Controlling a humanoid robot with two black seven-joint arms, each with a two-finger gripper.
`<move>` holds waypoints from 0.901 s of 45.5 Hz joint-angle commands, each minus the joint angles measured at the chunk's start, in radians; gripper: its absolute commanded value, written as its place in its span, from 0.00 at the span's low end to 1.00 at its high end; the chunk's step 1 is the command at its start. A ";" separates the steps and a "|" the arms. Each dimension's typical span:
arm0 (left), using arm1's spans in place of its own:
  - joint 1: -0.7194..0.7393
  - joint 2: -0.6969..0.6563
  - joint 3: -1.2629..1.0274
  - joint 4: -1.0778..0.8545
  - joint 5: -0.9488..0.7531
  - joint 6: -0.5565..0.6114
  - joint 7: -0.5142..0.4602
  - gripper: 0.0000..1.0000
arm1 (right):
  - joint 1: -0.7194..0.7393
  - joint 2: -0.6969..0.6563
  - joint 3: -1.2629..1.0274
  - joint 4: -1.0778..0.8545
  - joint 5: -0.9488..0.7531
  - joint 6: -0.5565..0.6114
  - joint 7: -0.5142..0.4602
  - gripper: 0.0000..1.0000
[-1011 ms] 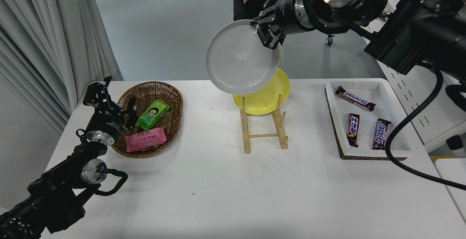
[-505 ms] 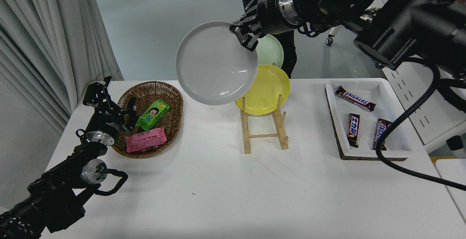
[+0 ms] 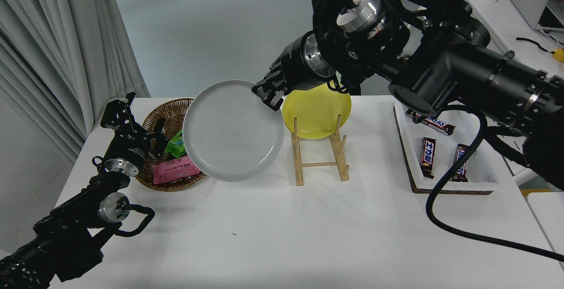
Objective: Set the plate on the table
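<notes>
1. Grey and round, the plate (image 3: 233,131) hangs in the air over the left-middle of the table (image 3: 282,227), tilted with its face toward the camera; its lower left edge covers part of the basket (image 3: 169,113) in this head view.
2. Pinching the plate's upper right rim, the right gripper (image 3: 267,94) has its fingers closed on that edge and holds nothing else.
3. Doing this step well likely means levelling the plate first, then lowering it onto the bare white surface in front of the basket and the wooden rack (image 3: 319,157), and letting go only once the base sits flat (a rim grip could let it swing).
4. Close by, the yellow plate (image 3: 316,112) stands in the rack just right of the held plate, so a drift that way risks a knock.
5. Snack packets, a pink one (image 3: 174,170) among them, lie in the basket; chocolate bars (image 3: 427,151) sit in the white tray (image 3: 445,182) at the right.
6. Parked at the lower left, the left gripper (image 3: 152,137) rests beside the basket with its fingers apart, holding nothing.
</notes>
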 commanded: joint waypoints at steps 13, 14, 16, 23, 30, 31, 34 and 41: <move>-0.001 0.001 0.000 0.000 0.001 0.000 0.000 1.00 | -0.166 0.032 -0.078 -0.003 0.022 -0.006 0.000 0.00; 0.000 -0.001 0.000 0.000 -0.001 0.000 0.000 1.00 | -0.168 0.032 -0.100 -0.002 0.025 -0.006 0.000 0.00; -0.001 -0.001 0.000 0.000 0.001 0.000 0.000 1.00 | -0.174 0.032 -0.138 -0.003 0.037 -0.006 0.000 0.00; 0.000 0.001 0.000 0.000 0.001 0.000 0.000 1.00 | -0.194 0.032 -0.199 -0.005 0.069 -0.006 0.000 0.00; 0.000 0.001 0.000 0.000 0.001 0.000 0.000 1.00 | -0.226 0.026 -0.201 -0.008 0.064 -0.006 0.000 0.00; 0.000 0.001 0.000 0.000 -0.001 0.000 0.000 1.00 | -0.232 0.026 -0.201 -0.008 0.063 -0.006 0.000 0.00; 0.000 -0.001 0.000 0.000 -0.001 0.000 0.000 1.00 | -0.250 0.026 -0.201 -0.014 0.057 -0.006 0.000 0.00; -0.001 -0.001 0.000 0.000 -0.001 0.000 0.000 1.00 | -0.284 0.032 -0.196 -0.086 0.046 -0.006 -0.002 0.00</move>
